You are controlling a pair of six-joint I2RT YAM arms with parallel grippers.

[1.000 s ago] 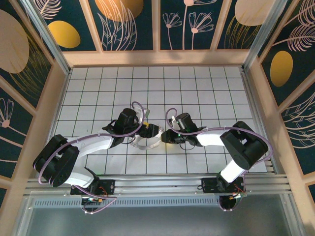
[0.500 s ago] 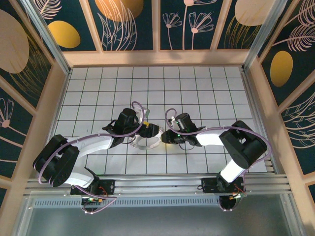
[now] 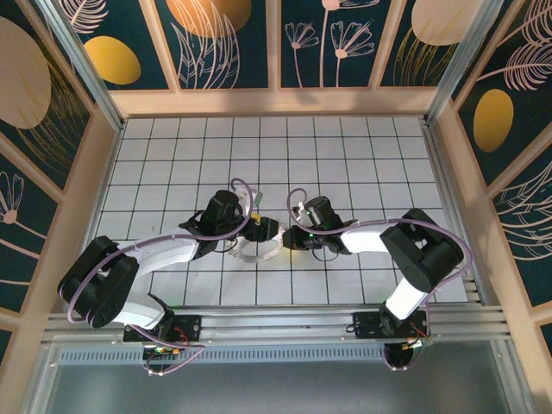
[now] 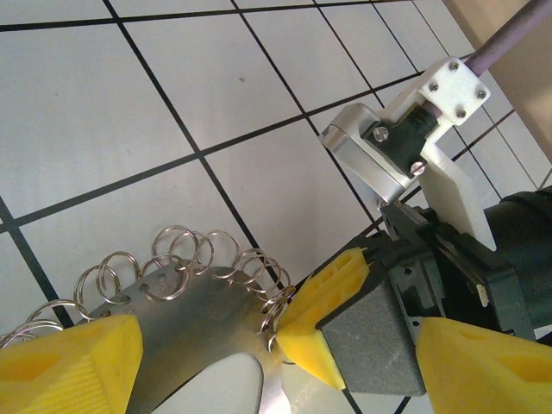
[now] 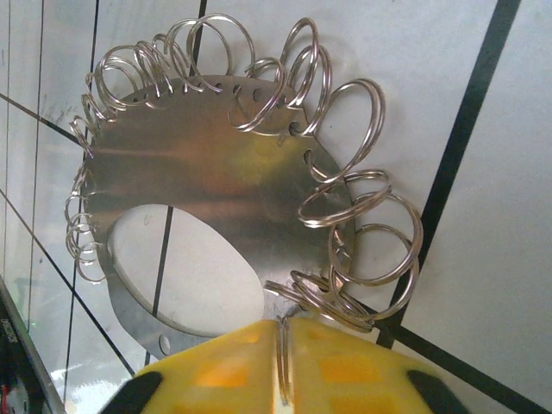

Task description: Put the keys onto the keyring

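Keyring (image 5: 207, 164) held at its rim.
Right gripper (image 5: 280, 362) pinches its edge loops; left gripper (image 4: 276, 366) straddles it, jaws spread wide.

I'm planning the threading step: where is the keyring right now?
In the top view the keyring is at the front middle of the tiled table, just left of the right pincer, which is shut on its edge rings.

Right wrist: keyring (image 5: 216, 190) near rim hidden behind right gripper (image 5: 283, 366) tips, which the bottom edge cuts off. Left wrist: keyring plate and left gripper (image 4: 278, 345) fingers run off bottom. Top view: rings too small to separate, both ends under grippers.
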